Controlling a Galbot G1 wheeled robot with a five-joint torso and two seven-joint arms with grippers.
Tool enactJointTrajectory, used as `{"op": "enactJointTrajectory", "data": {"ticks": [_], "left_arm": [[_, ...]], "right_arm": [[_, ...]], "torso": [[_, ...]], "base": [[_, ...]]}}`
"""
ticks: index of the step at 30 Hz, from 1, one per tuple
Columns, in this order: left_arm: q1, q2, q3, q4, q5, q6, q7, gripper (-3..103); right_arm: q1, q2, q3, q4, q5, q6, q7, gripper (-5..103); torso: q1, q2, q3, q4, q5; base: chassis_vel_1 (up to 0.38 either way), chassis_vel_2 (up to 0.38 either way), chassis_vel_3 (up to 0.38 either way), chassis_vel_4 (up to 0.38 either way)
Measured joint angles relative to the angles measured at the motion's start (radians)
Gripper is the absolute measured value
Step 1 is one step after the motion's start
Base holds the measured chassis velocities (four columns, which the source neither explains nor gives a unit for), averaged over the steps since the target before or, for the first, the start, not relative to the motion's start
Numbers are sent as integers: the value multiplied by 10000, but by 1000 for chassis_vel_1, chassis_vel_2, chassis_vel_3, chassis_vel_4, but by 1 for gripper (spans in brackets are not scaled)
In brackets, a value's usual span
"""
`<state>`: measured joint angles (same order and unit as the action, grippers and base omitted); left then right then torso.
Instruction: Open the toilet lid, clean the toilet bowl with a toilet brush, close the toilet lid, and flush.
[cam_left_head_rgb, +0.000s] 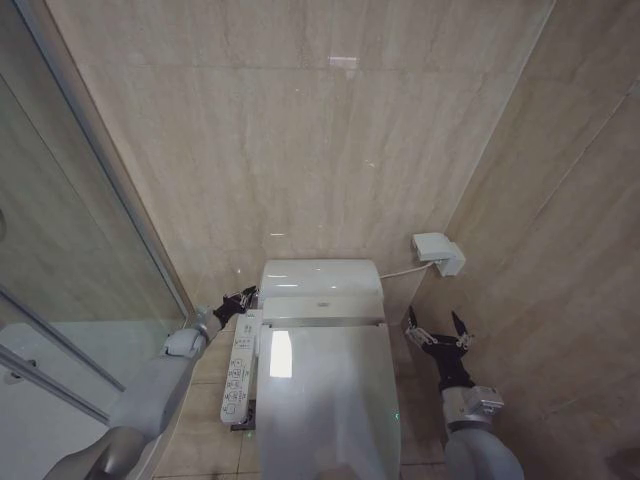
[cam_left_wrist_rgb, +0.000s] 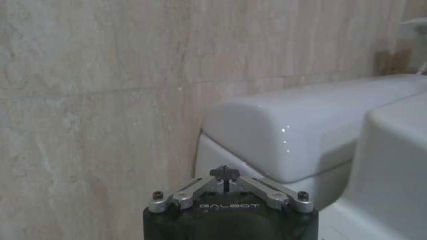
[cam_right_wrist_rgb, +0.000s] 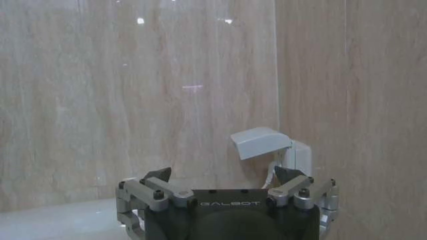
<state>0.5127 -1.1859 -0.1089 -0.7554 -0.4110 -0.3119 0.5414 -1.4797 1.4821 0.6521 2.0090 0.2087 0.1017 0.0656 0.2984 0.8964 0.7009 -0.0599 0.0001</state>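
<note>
The toilet lid (cam_left_head_rgb: 325, 400) lies shut, glossy white, covering the toilet bowl, which is hidden beneath it. A long white button panel (cam_left_head_rgb: 238, 375) runs along the toilet's left side. My left gripper (cam_left_head_rgb: 238, 300) is shut with nothing in it, beside the left rear corner of the toilet's white back housing (cam_left_head_rgb: 320, 280). In the left wrist view the same gripper (cam_left_wrist_rgb: 225, 173) points at that housing (cam_left_wrist_rgb: 293, 132). My right gripper (cam_left_head_rgb: 437, 330) stands open and holds nothing, to the right of the toilet near the side wall; its fingers (cam_right_wrist_rgb: 158, 176) are spread wide. The toilet brush is out of view.
A white wall box (cam_left_head_rgb: 438, 252) with a cable to the toilet sits at the corner behind the right gripper, also seen as a wall box (cam_right_wrist_rgb: 263, 142) from the right wrist. A glass shower partition (cam_left_head_rgb: 80, 290) closes off the left. Beige tiled walls stand close behind and to the right.
</note>
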Motion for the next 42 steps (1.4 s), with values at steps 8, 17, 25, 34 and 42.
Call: {"op": "enactJointTrajectory", "data": {"ticks": [8,17,25,34,42], "left_arm": [[-61,-6,-143,273,43,-257,575,0],[-266,6,-426,758,239,-239,1394,0],[73,225,-454,529,252,-206,1791,0],[749,437,-637,69,254,-234,1866,0],[555,401,-714,395,300,-290,2043,0]], "right_arm": [[0,0,0,0,0,0,0,100],[0,0,0,0,0,0,0,100],[-1,0,0,0,0,0,0,100],[0,0,0,-1,0,1,0,100],[0,0,0,0,0,0,0,100]], "torso": [[0,1,0,0,0],[0,2,-2,-2,1],[-2,3,-4,1,4],[-1,4,-4,-2,7],[-3,3,-1,0,-3]], "base": [[0,0,0,0],[0,0,0,0],[0,0,0,0],[0,0,0,0],[0,0,0,0]]}}
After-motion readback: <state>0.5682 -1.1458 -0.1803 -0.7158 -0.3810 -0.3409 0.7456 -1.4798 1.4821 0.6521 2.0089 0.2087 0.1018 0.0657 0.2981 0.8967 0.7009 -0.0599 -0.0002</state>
